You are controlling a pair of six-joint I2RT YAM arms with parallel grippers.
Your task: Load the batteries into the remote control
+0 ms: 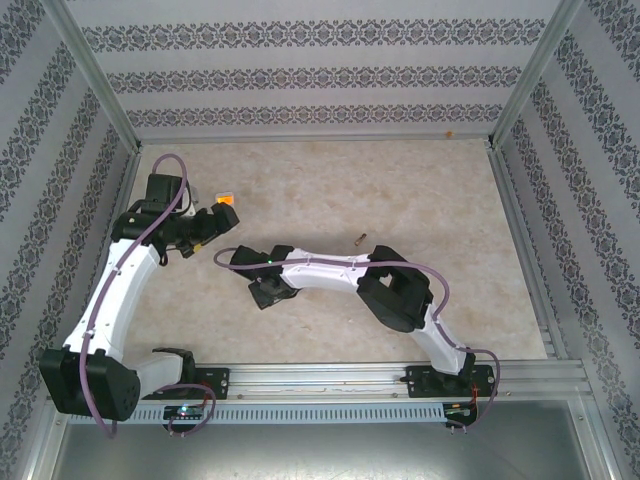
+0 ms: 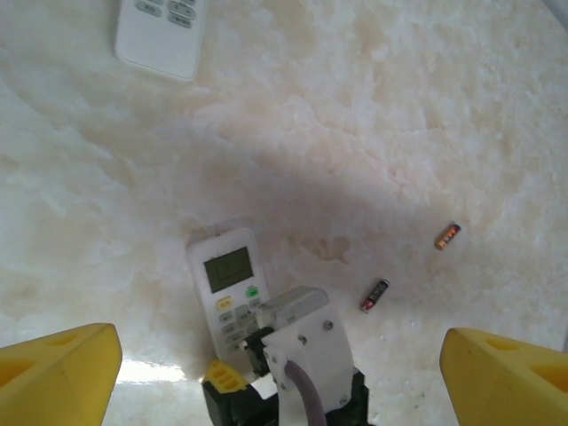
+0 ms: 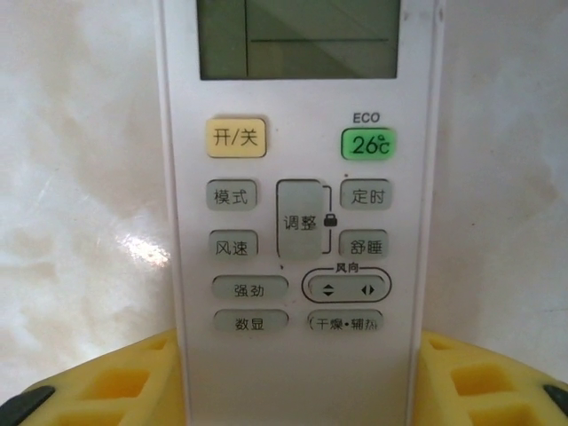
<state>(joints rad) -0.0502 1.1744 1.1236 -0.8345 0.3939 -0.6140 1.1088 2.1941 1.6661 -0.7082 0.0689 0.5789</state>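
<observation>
A white remote control (image 3: 297,177) lies face up on the marbled table, its screen and buttons showing. My right gripper (image 3: 297,377) is shut on its lower end, a yellow finger (image 3: 106,382) pressed against each long side. From the left wrist view the same remote control (image 2: 224,280) pokes out from under the right wrist (image 2: 306,351). Two batteries lie loose to its right: a dark one (image 2: 374,295) and an orange-tipped one (image 2: 447,236). One battery (image 1: 360,237) shows from above. My left gripper (image 2: 280,359) hovers high over all this, open wide and holding nothing.
A second white remote (image 2: 160,31) lies farther off on the table. Patterned walls with metal frame posts (image 1: 520,90) enclose the table on three sides. A metal rail (image 1: 350,375) carrying the arm bases runs along the near edge.
</observation>
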